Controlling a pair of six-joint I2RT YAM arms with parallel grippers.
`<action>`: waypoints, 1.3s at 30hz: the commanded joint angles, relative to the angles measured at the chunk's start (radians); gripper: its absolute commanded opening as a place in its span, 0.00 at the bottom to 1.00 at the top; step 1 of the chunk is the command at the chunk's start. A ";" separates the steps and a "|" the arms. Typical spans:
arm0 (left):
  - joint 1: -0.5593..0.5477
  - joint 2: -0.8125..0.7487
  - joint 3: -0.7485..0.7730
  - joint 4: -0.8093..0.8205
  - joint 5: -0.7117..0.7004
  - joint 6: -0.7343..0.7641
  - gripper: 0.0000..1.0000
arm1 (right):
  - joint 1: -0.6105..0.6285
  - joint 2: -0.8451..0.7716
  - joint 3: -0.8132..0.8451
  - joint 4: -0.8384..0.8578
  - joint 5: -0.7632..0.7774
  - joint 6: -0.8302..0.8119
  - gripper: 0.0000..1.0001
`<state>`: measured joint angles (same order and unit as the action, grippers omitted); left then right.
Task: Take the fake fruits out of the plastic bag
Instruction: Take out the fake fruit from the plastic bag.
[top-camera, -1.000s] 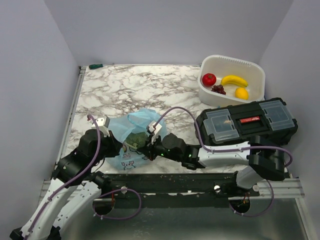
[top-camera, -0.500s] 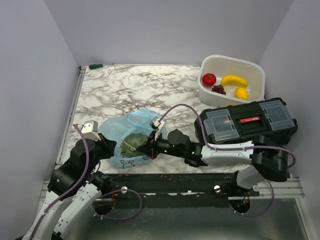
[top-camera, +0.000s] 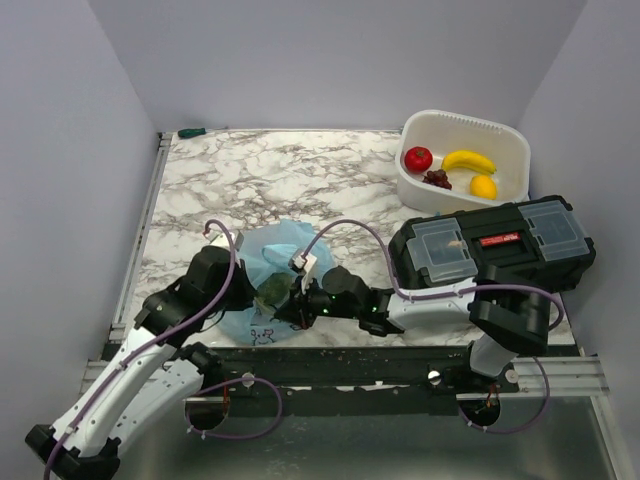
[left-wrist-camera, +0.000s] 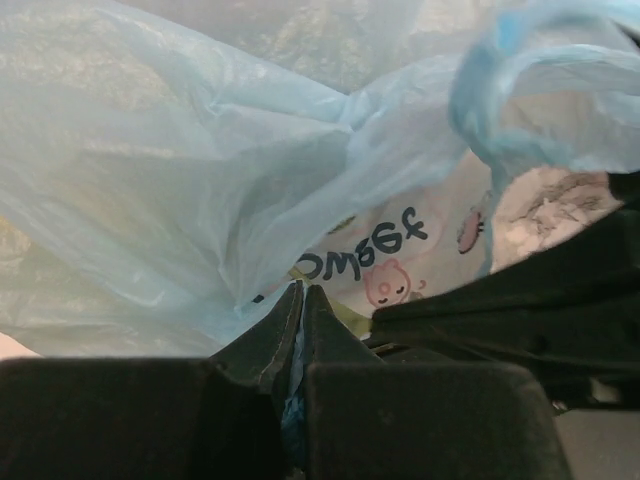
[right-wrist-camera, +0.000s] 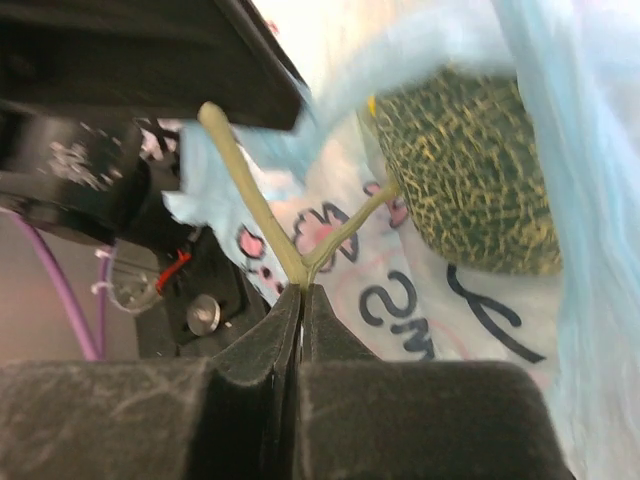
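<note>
Pinched melon stem (right-wrist-camera: 253, 200) — clamped bag (left-wrist-camera: 200, 180)

Table (top-camera: 270, 175): white marble, grey-brown veining.
Plastic bag (top-camera: 285, 243), near centre: light-blue translucent, pink-white cartoon print, dark lettering.
Melon (right-wrist-camera: 470, 180) inside bag: dark green, yellowish netting; stem (right-wrist-camera: 250, 200) pale yellow-green.
Tub (top-camera: 462, 120), far right: white.
In tub: tomato (top-camera: 418, 158) red, banana (top-camera: 468, 159) yellow, citrus (top-camera: 483, 186) yellow-orange, grapes (top-camera: 437, 179) dark purple.
Toolbox (top-camera: 490, 262), right: black, clear-grey lids, red label.
Arms (top-camera: 130, 395): black and white; cables (top-camera: 355, 222) purple.
</note>
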<state>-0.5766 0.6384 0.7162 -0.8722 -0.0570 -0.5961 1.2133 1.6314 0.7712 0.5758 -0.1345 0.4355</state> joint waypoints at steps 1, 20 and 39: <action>-0.010 -0.085 -0.007 0.018 0.023 0.013 0.00 | -0.006 0.042 -0.022 0.021 -0.020 -0.038 0.04; -0.091 0.043 -0.001 0.011 0.038 0.016 0.00 | -0.005 0.147 0.029 0.039 -0.028 -0.123 0.31; -0.125 0.055 -0.003 0.010 0.020 0.010 0.00 | 0.006 0.096 0.024 -0.233 0.100 -0.388 0.57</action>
<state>-0.6918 0.6991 0.7158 -0.8619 -0.0257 -0.5877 1.2110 1.7214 0.7879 0.4145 -0.0937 0.1467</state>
